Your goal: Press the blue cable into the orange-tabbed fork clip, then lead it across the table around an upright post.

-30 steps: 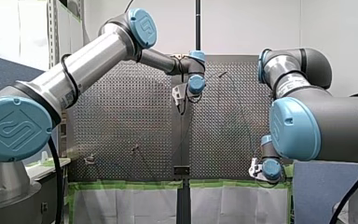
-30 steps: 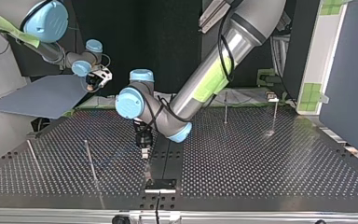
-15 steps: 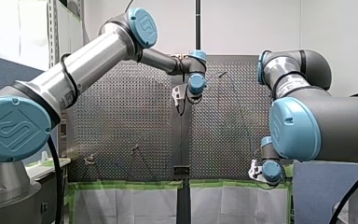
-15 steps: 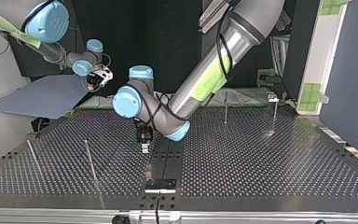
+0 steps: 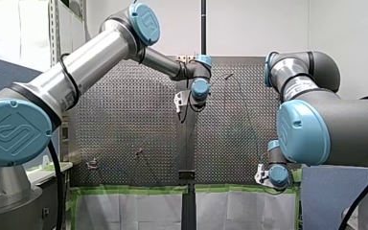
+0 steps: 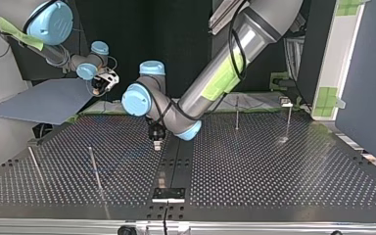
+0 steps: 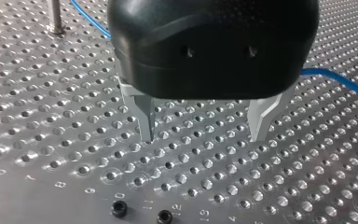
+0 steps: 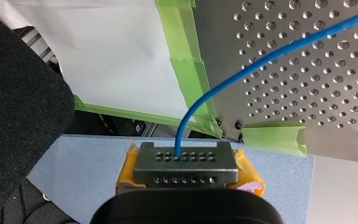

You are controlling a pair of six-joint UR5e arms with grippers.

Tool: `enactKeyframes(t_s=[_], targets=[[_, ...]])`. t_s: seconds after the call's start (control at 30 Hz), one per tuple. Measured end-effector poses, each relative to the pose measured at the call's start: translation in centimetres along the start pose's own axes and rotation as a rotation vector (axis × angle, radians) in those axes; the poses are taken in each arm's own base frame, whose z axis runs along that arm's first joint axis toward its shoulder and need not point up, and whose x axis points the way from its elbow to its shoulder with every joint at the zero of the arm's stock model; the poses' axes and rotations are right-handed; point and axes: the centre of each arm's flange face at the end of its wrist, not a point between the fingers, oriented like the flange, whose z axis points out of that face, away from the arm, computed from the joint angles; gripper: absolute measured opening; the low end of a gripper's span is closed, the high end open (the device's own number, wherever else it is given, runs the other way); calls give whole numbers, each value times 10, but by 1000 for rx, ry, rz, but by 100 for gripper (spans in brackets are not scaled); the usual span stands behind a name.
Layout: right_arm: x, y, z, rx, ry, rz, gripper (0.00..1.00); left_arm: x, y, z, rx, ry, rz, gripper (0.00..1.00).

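My left gripper hangs just over the perforated table, its metal fingers open with nothing between them. The blue cable lies on the plate behind it. In the top view that gripper stands near the table's middle. My right gripper is off the table's edge, its yellow pads shut on the metal end block of the blue cable, which runs back onto the table. A small clip sits at the top view's far right; its colour is too small to tell.
Thin upright posts stand at the top view's left, far left and right. Another post rises behind my left gripper. A black plate sits at the top view's front edge. Green tape lines the table's edge.
In the top view my left gripper has moved back from the black plate toward the far side and slightly right. My right arm has stayed put.
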Motion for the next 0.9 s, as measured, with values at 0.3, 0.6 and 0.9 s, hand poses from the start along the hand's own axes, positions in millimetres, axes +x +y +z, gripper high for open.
enactKeyframes(t_s=[0.3,0.6,0.9], targets=[[-1,-2,-1,4,-1,-3,0,13,9,-12,-4,5,2,98],[-1,-3,-1,5,-3,-4,0,49,22,-21,-7,77,39,98],[-1,-3,-1,6,-3,-5,0,88,38,-32,14,172,30,98]])
